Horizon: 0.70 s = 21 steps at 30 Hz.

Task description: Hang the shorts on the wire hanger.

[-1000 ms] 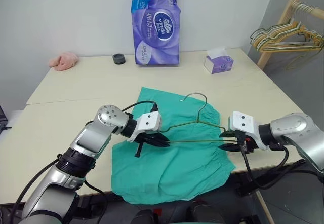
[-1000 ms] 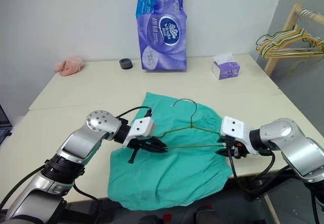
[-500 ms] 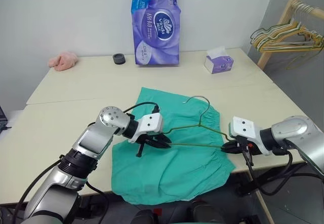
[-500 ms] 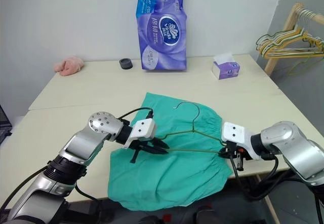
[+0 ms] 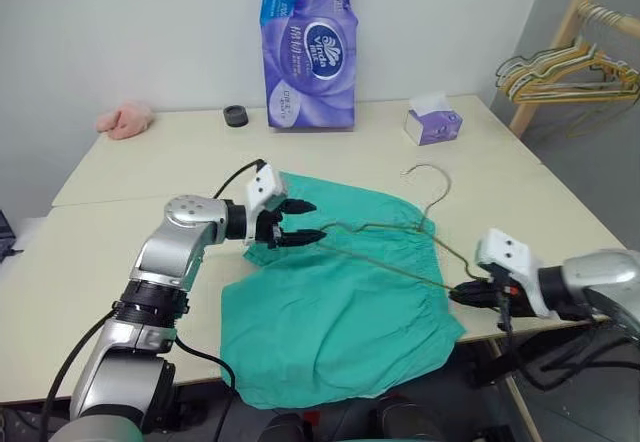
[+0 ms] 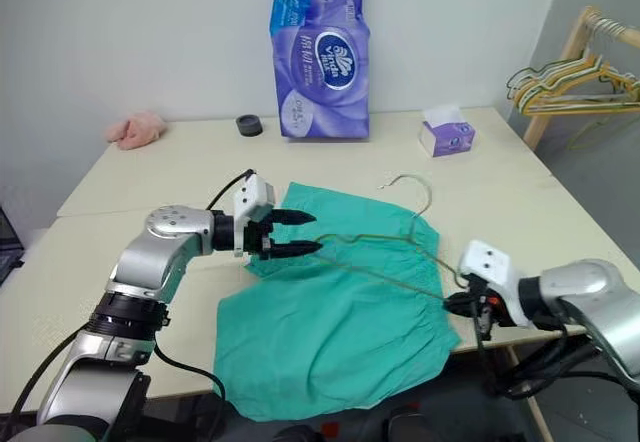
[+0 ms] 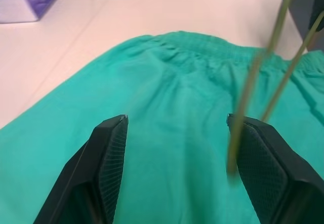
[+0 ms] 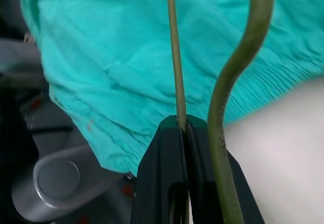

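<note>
The teal shorts [image 5: 340, 307] lie spread flat on the table [image 5: 150, 167], reaching its front edge. Above them slants the thin wire hanger [image 5: 425, 225], its hook raised toward the tissue box. My right gripper [image 5: 458, 294] is shut on the hanger's right corner; the right wrist view shows its fingers [image 8: 172, 148] pinching the thin wire [image 8: 174, 57]. My left gripper [image 5: 315, 219] hovers over the far left part of the shorts, open. The hanger's left end [image 7: 251, 82] sits just inside one of its fingers [image 7: 268, 158], ungripped.
A tall purple tissue pack [image 5: 308, 47] stands at the back wall, with a small black round object [image 5: 235, 115] and a pink fluffy cloth [image 5: 125, 119] to its left. A purple tissue box [image 5: 432, 124] sits back right. A wooden rack of hangers [image 5: 570, 62] stands beyond the table's right side.
My left gripper opened, let go of the hanger and moved up toward the far left of the shorts. The right gripper closed on the wire and drew it right; the hook swung right.
</note>
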{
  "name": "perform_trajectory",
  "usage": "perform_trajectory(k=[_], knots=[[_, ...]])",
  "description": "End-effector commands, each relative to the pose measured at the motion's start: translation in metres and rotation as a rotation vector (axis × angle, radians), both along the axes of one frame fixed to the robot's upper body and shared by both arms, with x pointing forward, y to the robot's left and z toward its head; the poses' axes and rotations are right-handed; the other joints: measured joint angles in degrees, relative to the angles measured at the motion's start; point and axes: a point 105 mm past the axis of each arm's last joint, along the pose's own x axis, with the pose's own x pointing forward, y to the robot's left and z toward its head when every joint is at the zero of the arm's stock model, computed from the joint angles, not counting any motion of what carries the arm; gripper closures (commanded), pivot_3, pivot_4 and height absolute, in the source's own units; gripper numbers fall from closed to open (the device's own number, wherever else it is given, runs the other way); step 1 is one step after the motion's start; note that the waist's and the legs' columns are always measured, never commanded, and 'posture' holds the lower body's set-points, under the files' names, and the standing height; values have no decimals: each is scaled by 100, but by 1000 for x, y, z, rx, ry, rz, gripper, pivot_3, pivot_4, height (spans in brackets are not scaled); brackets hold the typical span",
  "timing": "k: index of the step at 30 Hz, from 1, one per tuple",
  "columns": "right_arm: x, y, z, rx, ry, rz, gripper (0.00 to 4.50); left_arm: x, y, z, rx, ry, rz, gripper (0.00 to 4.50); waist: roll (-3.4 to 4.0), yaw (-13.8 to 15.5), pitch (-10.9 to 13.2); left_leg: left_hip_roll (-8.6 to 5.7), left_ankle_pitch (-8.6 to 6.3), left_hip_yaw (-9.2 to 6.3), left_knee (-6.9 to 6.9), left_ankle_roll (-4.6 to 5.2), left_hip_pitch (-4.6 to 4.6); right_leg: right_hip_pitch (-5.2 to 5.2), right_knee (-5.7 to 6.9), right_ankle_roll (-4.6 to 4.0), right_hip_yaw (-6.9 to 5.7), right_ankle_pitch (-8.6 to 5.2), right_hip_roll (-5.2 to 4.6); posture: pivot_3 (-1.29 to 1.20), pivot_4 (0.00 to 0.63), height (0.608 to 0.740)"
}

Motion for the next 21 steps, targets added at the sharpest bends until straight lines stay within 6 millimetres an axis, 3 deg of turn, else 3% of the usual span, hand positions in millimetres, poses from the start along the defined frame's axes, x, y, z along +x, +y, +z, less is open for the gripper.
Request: perform_trajectory(k=[1,7,9,16,21], knots=[[-6,-29,7,44,-27,-197,4500,0,8,4,-25,-8,16,1212,-1,54,0,-2,-1,-8,0,-2,-4,-1,-2,0,-5,0,0,-170,45,740],[-41,-65,-16,126,55,-501,4500,-37,-15,-10,-26,113,-199,1212,2,109,0,-4,-2,-8,7,-4,-13,-5,0,0,-2,0,-1,-202,52,740],[-52,-69,-20,156,70,-572,4500,-45,-18,-11,-29,141,-247,1212,9,92,2,-3,-2,-13,6,-4,-15,-6,0,0,-5,-1,0,-209,54,740],[-75,-66,-38,201,160,-675,4500,-37,-25,0,-53,82,-243,1212,13,-56,4,5,-2,13,4,-3,27,24,0,-5,8,-7,5,-217,58,740],[-82,-55,-45,193,226,-616,4500,-34,-30,7,-23,-12,-258,1212,12,-69,4,4,-3,16,-1,-2,21,22,-11,-1,8,-11,9,-217,58,740]])
